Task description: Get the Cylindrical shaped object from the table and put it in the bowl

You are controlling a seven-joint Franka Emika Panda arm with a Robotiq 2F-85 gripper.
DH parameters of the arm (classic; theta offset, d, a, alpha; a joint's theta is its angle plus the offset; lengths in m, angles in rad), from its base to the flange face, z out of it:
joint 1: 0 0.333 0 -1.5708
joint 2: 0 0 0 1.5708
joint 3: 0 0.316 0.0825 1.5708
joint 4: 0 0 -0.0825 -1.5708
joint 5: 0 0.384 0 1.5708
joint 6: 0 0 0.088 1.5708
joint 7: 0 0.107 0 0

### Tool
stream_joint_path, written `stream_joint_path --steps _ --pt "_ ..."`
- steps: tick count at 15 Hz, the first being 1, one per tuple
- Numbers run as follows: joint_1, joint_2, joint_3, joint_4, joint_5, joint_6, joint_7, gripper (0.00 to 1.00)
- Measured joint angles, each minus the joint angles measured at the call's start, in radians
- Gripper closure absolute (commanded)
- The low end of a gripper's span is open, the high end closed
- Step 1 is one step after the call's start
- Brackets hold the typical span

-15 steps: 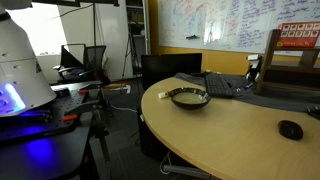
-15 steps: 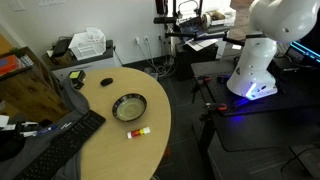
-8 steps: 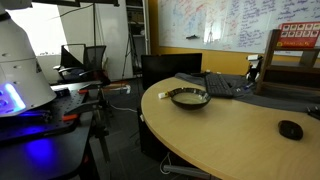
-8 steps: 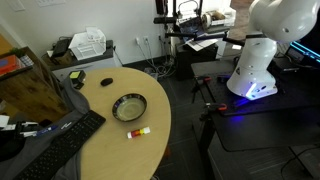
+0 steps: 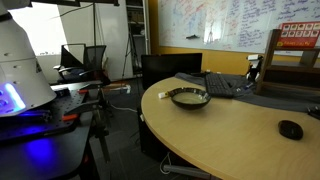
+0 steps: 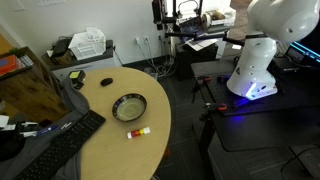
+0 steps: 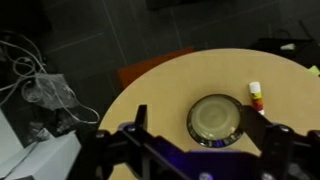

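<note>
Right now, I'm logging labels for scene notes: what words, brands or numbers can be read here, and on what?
No text reads clearly in any view.
Whiteboard: coloured handwriting, too small and blurred to read.
Red cards on the wooden stand: print too small to read.
Cylindrical object on the table: coloured bands, no legible label.
Keyboard: key legends not legible.

Black keyboard (image 6: 62, 140), black mouse (image 5: 290, 129), scribbled whiteboard (image 5: 220, 22) behind, black office chair (image 5: 93, 60)
</note>
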Motion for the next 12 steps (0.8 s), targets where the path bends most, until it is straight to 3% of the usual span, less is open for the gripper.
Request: stream_joint_path --steps 4,12 --pt "0.091 0.083 0.042 -0.009 0.090 0.110 -0.002 0.00" --pt "0.189 0.292 0.104 -0.003 0.285 0.404 -0.075 0.00"
